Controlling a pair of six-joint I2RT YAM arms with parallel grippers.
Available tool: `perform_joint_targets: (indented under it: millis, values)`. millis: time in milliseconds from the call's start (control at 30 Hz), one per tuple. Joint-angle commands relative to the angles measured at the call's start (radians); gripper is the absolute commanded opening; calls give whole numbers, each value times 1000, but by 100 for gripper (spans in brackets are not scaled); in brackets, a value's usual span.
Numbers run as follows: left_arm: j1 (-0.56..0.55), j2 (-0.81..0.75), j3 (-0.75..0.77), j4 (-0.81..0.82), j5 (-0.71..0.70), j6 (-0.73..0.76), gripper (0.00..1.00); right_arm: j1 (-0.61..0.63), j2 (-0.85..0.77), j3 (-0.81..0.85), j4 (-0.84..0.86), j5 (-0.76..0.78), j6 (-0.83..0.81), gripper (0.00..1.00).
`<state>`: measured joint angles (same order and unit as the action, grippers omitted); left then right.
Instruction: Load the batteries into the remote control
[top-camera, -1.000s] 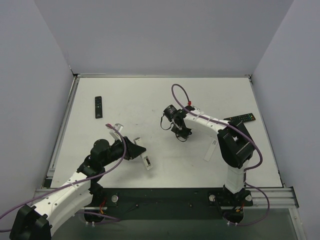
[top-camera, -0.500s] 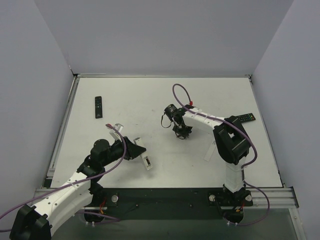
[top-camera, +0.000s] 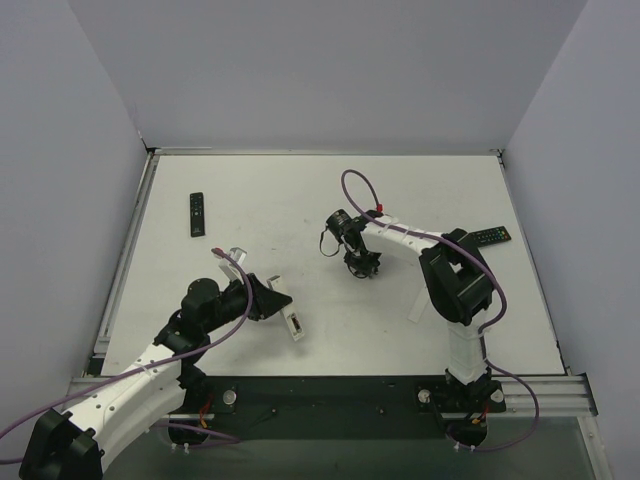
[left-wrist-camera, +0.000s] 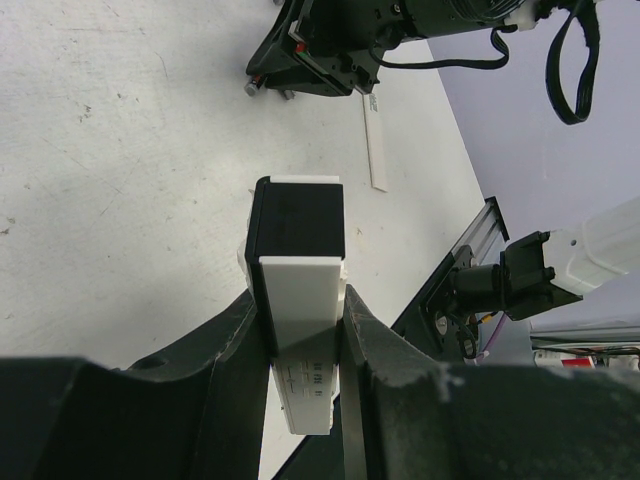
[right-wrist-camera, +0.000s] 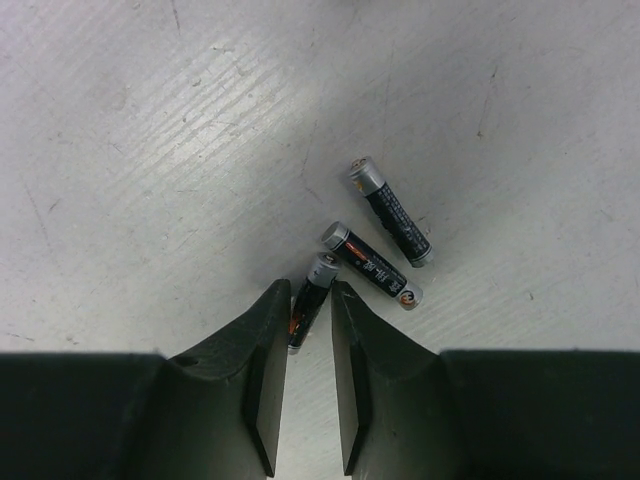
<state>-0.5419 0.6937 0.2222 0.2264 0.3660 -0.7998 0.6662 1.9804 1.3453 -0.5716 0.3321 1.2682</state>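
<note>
Since a sec ago the right arm's elbow has pulled in toward the ctr of the table (top-camera: 300, 190) and the right gripper (right-wrist-camera: 310, 290) has narrowed; the left side hasn't budged. Its jaws now stand slim, one on each side of a battery (right-wrist-camera: 320, 272) lying on the table, w/ a sliver of gap on one side, so it's not pinched yet. The other two batteries (right-wrist-camera: 372, 266) lie just beside it, mid-table. We judge these light, rigid, smooth and round, so apt to roll or squirt out. Take one across the barrel's middle, not at the ends. The right arm reaches forward, wrist bent straight down. The left arm is folded, its elbow raised and drawn back. The left gripper (left-wrist-camera: 302, 300) is clamped on the white remote (left-wrist-camera: 297, 230), its dark end pointing away.
</note>
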Motion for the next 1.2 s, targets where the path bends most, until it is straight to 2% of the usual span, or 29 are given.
perform_joint_targets:
  millis: [0,200,400,533,667,733,900,1167]
  values:
    - [-4,-14,22,25,-2,5,0,-7,11,6,-36,21,4,17]
    - [-4,-16,22,33,1,-12,0,15,-15,-21,1,31,-82,0]
    - [-4,-14,8,71,-1,-62,0,102,-135,-77,94,105,-314,0]
    - [-3,-2,-9,134,-2,-116,0,200,-288,-139,194,166,-484,0]
    - [-1,18,-38,244,-1,-183,0,292,-445,-271,393,162,-645,0]
    - [0,27,-58,286,-1,-225,0,349,-532,-320,472,150,-752,0]
    - [3,44,-89,398,-12,-311,0,458,-684,-434,670,85,-900,0]
    - [7,49,-80,427,-36,-377,0,561,-765,-518,849,-27,-1053,0]
